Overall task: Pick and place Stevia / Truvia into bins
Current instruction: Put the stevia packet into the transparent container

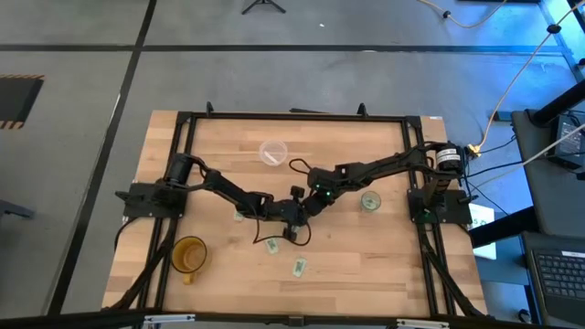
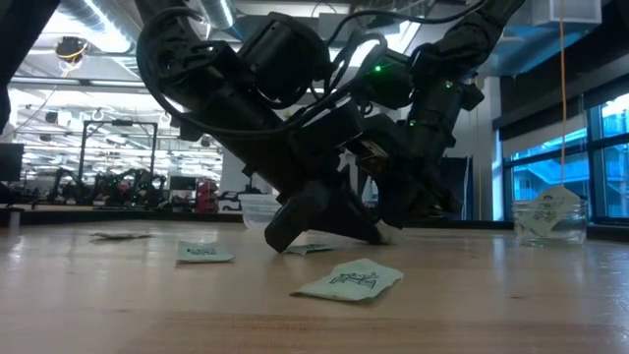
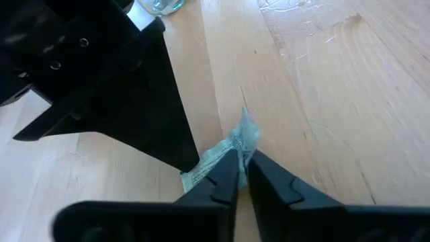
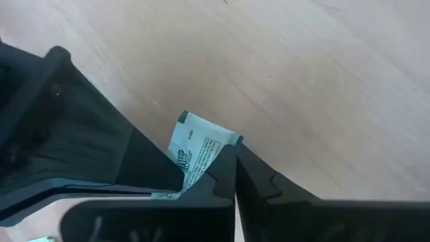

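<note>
1. The left pincer (image 3: pixel 240 168) sits low at the middle of the table (image 1: pixel 384 265), its fingers pinched together on a sachet (image 3: pixel 232 149) that lies crumpled on the wood, one end sticking up past the fingertips.
2. The right pincer (image 4: pixel 232 168) is closed too, fingertips together against the edge of the same sachet (image 4: pixel 195 151); the printed white paper sticks up between this pincer and the other arm's dark finger.
3. In the high view both pincers meet at one spot, the left pincer (image 1: pixel 291 212) and the right pincer (image 1: pixel 306 203) just beside each other.
4. In the low view, a loose sachet (image 2: pixel 349 280) lies nearest on the table, well apart from the pincers.
5. Another sachet (image 2: pixel 203 253) lies farther back to one side, and a third (image 2: pixel 313 248) lies just under the arms.
6. From above, two loose sachets show near the table's front, one (image 1: pixel 272 245) just beside the left pincer and one (image 1: pixel 299 267) nearer the edge.
7. The small glassy cup (image 1: pixel 370 201) stands near the right arm with a sachet in it.
8. The wider clear cup (image 1: pixel 272 153) stands farther back, beyond both arms.
9. An amber mug (image 1: pixel 189 255) stands near the left arm's base.
</note>
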